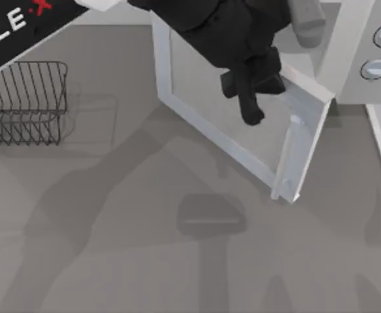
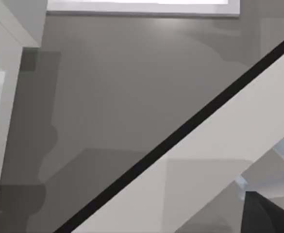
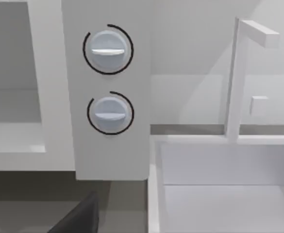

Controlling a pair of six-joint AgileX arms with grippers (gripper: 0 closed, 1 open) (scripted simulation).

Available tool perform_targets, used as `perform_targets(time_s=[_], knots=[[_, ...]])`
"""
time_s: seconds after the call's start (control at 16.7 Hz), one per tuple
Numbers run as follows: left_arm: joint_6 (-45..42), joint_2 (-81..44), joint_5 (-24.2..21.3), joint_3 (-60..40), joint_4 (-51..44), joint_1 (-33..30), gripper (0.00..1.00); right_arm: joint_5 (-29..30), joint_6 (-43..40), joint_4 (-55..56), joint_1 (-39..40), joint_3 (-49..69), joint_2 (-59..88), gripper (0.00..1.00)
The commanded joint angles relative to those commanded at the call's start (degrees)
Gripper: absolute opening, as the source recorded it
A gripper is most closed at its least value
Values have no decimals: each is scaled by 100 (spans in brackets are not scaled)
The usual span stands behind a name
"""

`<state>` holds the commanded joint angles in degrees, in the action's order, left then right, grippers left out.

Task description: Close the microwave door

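So the microwave (image 1: 363,45) sits at the far right of the worktop (image 1: 144,261), and its two round knobs (image 3: 108,48) are easy to spot on the side panel, one above the other. The microwave door (image 1: 236,124) is swung out wide toward the middle of the worktop, window facing up-ish from the top camera, with the pale bar handle (image 1: 286,156) running along its free edge nearest the front.

The left gripper (image 1: 249,98) is out over the door, dark and bulky, hanging right over the glass window toward the handle side. Can't really tell if it's touching the panel or just above it, and can't tell whether the jaws are open or closed either. The left wrist camera just gets the door's edge (image 2: 190,160) with its dark strip cutting diagonally across.

The right wrist camera looks straight at the knobs from close by. A dark wire rack (image 1: 24,101) stands on the left side, well apart from everything.
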<state>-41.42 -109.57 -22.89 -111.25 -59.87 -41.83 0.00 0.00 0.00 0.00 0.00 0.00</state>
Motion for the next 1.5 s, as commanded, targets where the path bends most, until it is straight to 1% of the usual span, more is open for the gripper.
perform_targets(time_s=[0.24,0.36,0.54,0.9,1.02,1.2,1.32,1.44,1.5], knots=[[-143,125,-213,-49,12,-246,0,0,0,0,0,0,0,100],[57,-39,-69,-80,-156,-104,0,0,0,0,0,0,0,100],[406,-409,289,-197,-509,217,0,0,0,0,0,0,0,100],[431,-455,336,-196,-536,225,0,0,0,0,0,0,0,100],[371,-608,528,-167,-526,24,0,0,0,0,0,0,0,100],[290,-914,1106,-272,-535,-615,0,0,0,0,0,0,0,100],[272,-973,1356,-356,-537,-874,0,0,0,0,0,0,0,100],[309,-938,1372,-415,-517,-896,0,0,0,0,0,0,0,100],[331,-906,1288,-435,-512,-816,0,0,0,0,0,0,0,100]])
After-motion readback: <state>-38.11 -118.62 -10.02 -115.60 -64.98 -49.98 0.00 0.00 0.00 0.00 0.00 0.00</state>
